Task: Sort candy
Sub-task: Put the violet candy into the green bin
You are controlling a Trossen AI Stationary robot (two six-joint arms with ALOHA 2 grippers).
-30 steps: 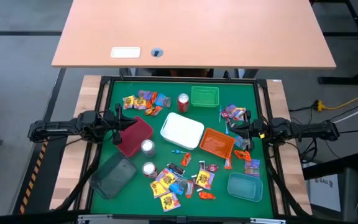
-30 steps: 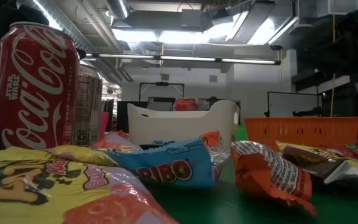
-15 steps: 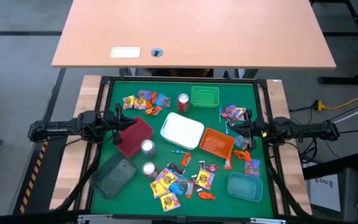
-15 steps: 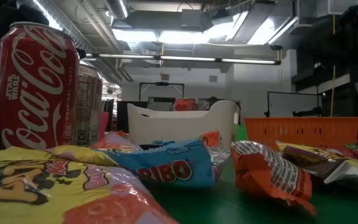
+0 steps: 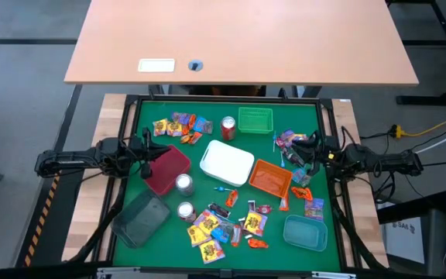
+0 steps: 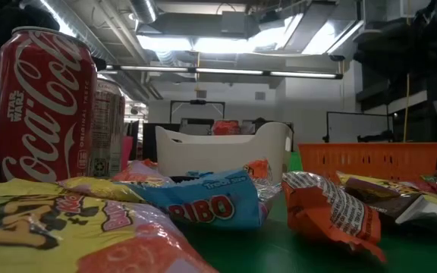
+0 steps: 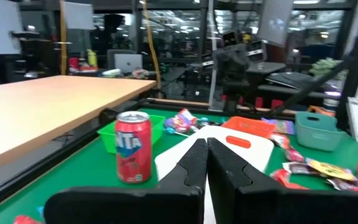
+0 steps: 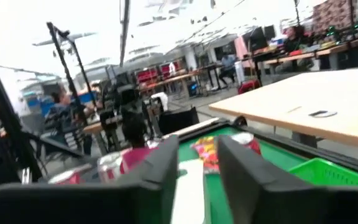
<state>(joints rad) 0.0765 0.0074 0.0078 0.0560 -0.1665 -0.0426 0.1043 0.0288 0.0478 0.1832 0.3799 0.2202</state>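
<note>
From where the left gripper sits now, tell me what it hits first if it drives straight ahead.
Probably the white tray: the shut left gripper points across it, with the red soda can off to one side. Depth is unclear.

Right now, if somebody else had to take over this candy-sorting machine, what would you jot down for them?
Left gripper: fingers shut, empty, over the red tray.
Right gripper: fingers apart, nothing between them, at the right edge by a small candy cluster.
Candy: loose piles at the top left and across the front of the mat.
Done: no candy visible in the white tray, green basket or teal tray.
Left: practically all the sorting.
</note>
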